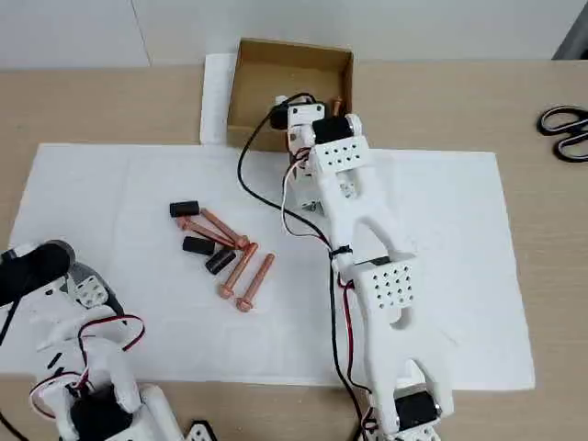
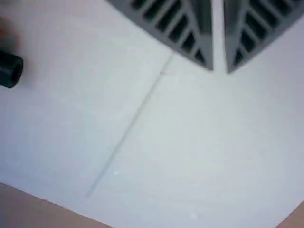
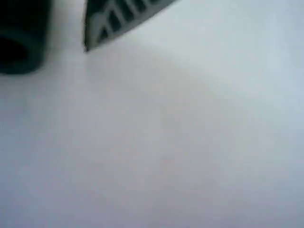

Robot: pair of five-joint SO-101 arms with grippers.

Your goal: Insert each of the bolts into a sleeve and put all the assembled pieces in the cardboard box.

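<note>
Several copper bolts (image 1: pixel 241 265) and three black sleeves (image 1: pixel 197 245) lie in a loose pile on the white paper (image 1: pixel 119 211). The cardboard box (image 1: pixel 276 78) stands at the back. My right gripper (image 1: pixel 301 129) hangs at the box's front edge, with a copper bolt end (image 1: pixel 337 106) showing just beside it inside the box. In the right wrist view a black sleeve-like piece (image 3: pixel 19 38) sits beside a dark ribbed part of that gripper over a white surface. My left gripper (image 2: pixel 218 66) is shut on nothing, low over the paper, with a black sleeve (image 2: pixel 9 70) off to one side.
Black scissors (image 1: pixel 565 129) lie on the wooden table at the far right. The right arm (image 1: pixel 386 276) stretches across the paper's right half. The left arm (image 1: pixel 73 349) is folded at the front left corner.
</note>
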